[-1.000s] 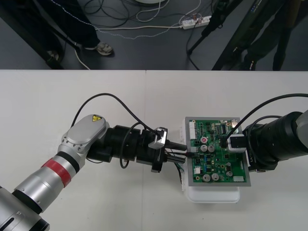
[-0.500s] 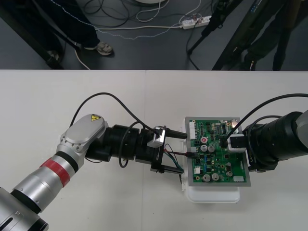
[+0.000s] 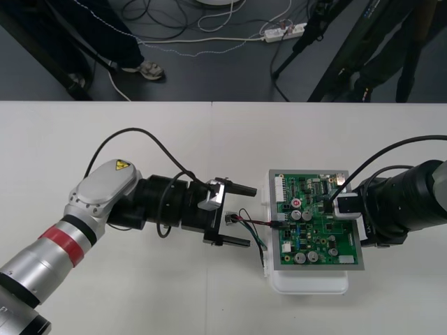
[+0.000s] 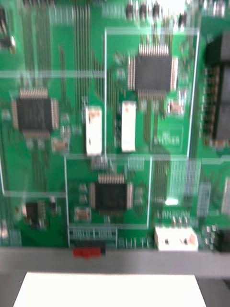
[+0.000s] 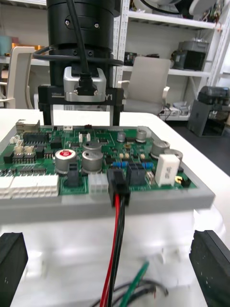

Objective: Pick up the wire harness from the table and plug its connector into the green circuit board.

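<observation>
The green circuit board [image 3: 314, 220] sits on its white base [image 3: 307, 283] at the table's right middle. The harness's black plug [image 5: 117, 184] stands in a connector at the board's left edge [image 3: 279, 225]. Its red, black and green wires [image 3: 253, 225] trail left onto the table. My left gripper [image 3: 239, 215] is open just left of the board, one finger on each side of the wires' loose end, touching nothing. In the left wrist view the fingers [image 5: 12, 254] stand at the corners. My right gripper [image 5: 80, 115] hangs open over the board's right edge [image 3: 342, 206].
The right wrist view looks closely at the board's chips [image 4: 153, 72] and white connectors [image 4: 93, 129]. Black cables [image 3: 133, 132] [image 3: 391, 150] loop above the left arm and the right arm. The table's far edge [image 3: 209, 103] runs behind, with bare table [image 3: 105, 293] around the left arm.
My left gripper has opened, let go of the harness and drawn back to the left, away from the board. The plug and wires stay at the board. The right arm has just begun to move slightly to the right.
</observation>
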`<state>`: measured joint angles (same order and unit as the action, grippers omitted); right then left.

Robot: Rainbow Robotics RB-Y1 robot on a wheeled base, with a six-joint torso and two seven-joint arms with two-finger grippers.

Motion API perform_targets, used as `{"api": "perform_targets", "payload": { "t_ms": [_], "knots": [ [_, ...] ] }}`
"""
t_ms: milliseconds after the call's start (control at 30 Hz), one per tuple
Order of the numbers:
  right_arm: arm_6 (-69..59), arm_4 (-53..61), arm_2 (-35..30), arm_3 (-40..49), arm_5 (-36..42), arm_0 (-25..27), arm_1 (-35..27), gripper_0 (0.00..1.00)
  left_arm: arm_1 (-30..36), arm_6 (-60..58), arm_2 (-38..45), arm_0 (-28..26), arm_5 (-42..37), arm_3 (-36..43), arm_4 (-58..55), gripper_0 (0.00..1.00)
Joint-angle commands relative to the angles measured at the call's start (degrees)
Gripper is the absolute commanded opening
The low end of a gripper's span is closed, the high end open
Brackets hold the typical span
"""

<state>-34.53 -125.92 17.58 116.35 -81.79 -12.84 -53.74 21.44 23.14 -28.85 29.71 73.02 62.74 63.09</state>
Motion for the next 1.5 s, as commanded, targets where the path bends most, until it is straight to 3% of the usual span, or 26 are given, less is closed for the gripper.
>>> {"api": "perform_targets", "payload": {
  "t_ms": [33,500,1000,1200,1500],
  "knots": [
    [4.12,0.59,-3.34,1.95,-0.03,-0.26,-4.27,1.00,5.01,1.47,0.37,-3.16,-0.60,5.73,-0.95,1.00],
    [7.19,14.22,-13.80,1.86,0.05,4.84,-10.51,1.00,14.42,-3.98,9.60,-10.11,1.68,16.80,3.62,1.00],
    [9.22,33.99,-23.46,0.89,0.05,7.83,-14.72,1.00,26.11,-22.09,23.84,-21.27,6.87,37.72,7.57,1.00],
    [11.85,44.80,-26.45,-1.65,-0.03,8.88,-16.22,1.00,28.30,-27.89,29.73,-23.20,10.30,42.64,9.51,1.00],
    [21.52,56.75,-32.43,-6.14,-1.26,12.84,-16.31,1.00,36.04,-30.35,31.92,-24.43,10.47,45.37,6.87,1.00]
  ]
}}
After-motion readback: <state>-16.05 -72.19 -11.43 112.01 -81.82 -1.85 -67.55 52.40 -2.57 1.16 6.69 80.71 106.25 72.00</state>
